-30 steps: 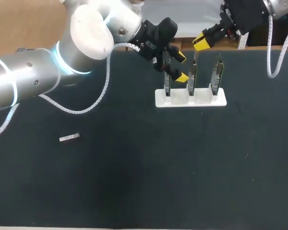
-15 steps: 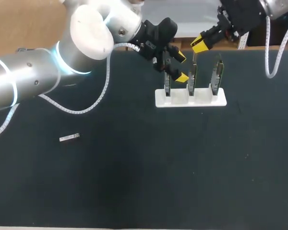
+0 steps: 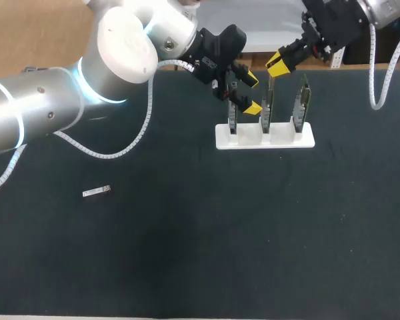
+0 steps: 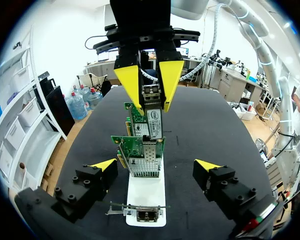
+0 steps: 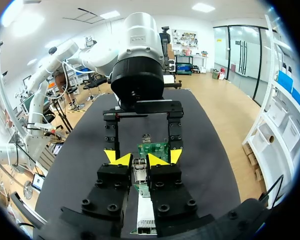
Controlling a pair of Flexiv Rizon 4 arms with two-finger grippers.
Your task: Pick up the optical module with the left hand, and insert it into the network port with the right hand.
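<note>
One dark tabletop [image 3: 187, 253] is seen carrying everything. It is entered from the left by the bulky white and silver left arm [image 3: 53, 113], and at the far right corner by the right arm [image 3: 387, 8], of which much less is shown. Toward the far edge a white holder [image 3: 265, 137] is set, and three green network cards are stood upright in it side by side: the left card [image 3: 232, 117], the middle card [image 3: 267, 107] and the right card [image 3: 301, 100]. The left end effector [image 3: 251, 93] is placed at the left end of this row with its fingers spread wide and nothing held; in the left wrist view the row is seen between and ahead of the yellow tips. The right end effector [image 3: 278, 63] is held above the cards, near the top of the middle card, and is closed narrowly on the optical module [image 4: 152, 117], which is gripped from two sides and hangs below the tips. Whether the optical module touches a card cannot be told. A small silvery piece [image 3: 97, 192] is left lying flat on the tabletop, well apart from the holder, on the left side.
</note>
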